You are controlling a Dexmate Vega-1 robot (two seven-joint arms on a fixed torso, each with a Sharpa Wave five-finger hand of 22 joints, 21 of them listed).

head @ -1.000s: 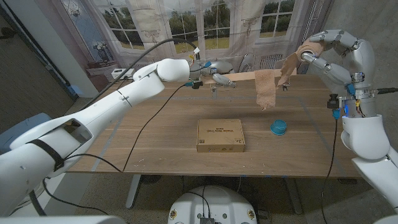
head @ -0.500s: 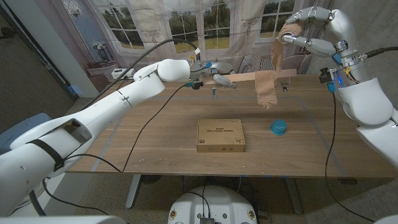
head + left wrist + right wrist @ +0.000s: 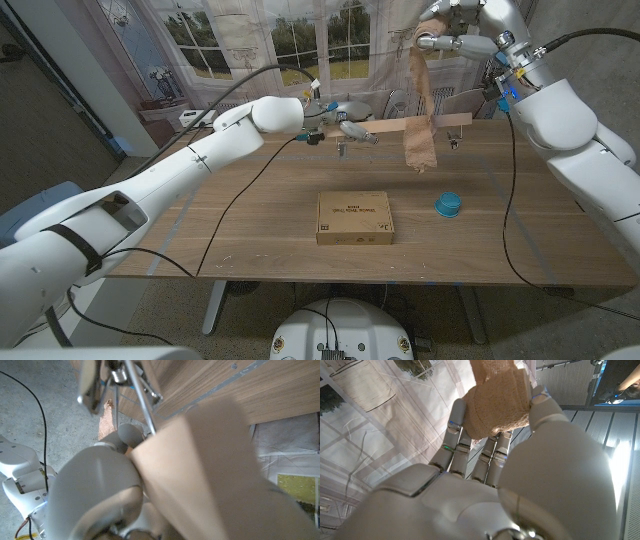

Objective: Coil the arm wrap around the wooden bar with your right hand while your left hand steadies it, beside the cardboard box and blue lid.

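Observation:
The wooden bar (image 3: 452, 121) lies level above the far side of the table. My left hand (image 3: 350, 128) holds its left end; the bar (image 3: 215, 470) runs out from that hand (image 3: 100, 495) in the left wrist view. The tan arm wrap (image 3: 420, 140) hangs over the bar's middle, with one end down in front and a strip rising to my right hand (image 3: 450, 25). High above the bar, that hand (image 3: 485, 455) grips the bunched wrap (image 3: 500, 402) between thumb and fingers.
A flat cardboard box (image 3: 354, 217) lies mid-table. The small round blue lid (image 3: 448, 205) sits to its right. Black cables trail from both arms across the table (image 3: 250, 230). Windows and a curtain stand behind the table's far edge.
My right hand has risen and swung left with the wrap's end, pulling the strip up and taut above the bar. Left hand and bar have stayed put.

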